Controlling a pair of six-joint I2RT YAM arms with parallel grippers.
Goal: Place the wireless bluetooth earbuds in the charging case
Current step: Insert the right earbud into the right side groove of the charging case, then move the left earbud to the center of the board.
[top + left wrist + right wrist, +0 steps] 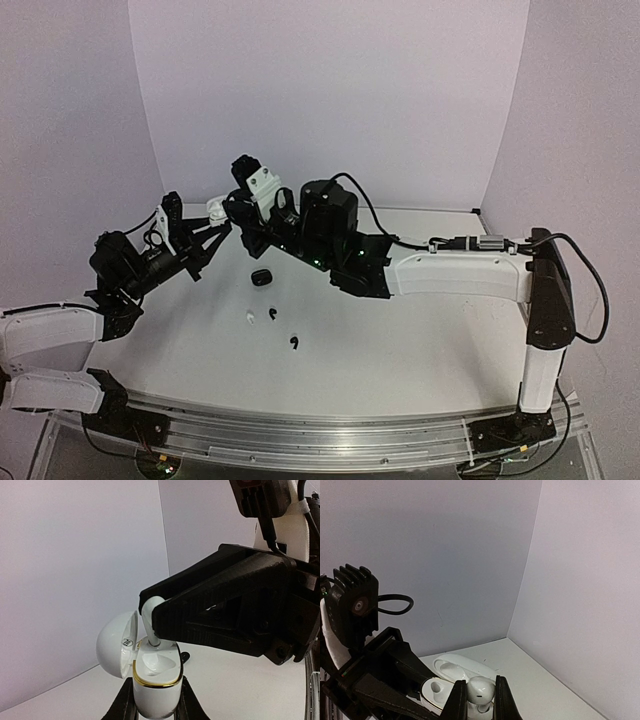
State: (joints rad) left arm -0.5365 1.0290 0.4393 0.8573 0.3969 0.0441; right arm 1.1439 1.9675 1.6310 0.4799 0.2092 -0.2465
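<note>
My left gripper (155, 702) is shut on the body of a white, gold-rimmed charging case (156, 680), held upright above the table with its lid (116, 645) swung open to the left. The right gripper (479, 700) is shut on a white earbud (481, 690), whose stem (151, 630) enters the case's far socket. The near socket (157, 662) is empty. In the top view both grippers meet at the case (215, 211), left of centre. On the table lie a white earbud (249, 317) and two black earbuds (273, 315) (294, 343).
A black pebble-like case (262, 277) lies on the white table (420, 340) just below the two grippers. White walls close in the back and both sides. The right arm (460, 275) stretches across the table from the right.
</note>
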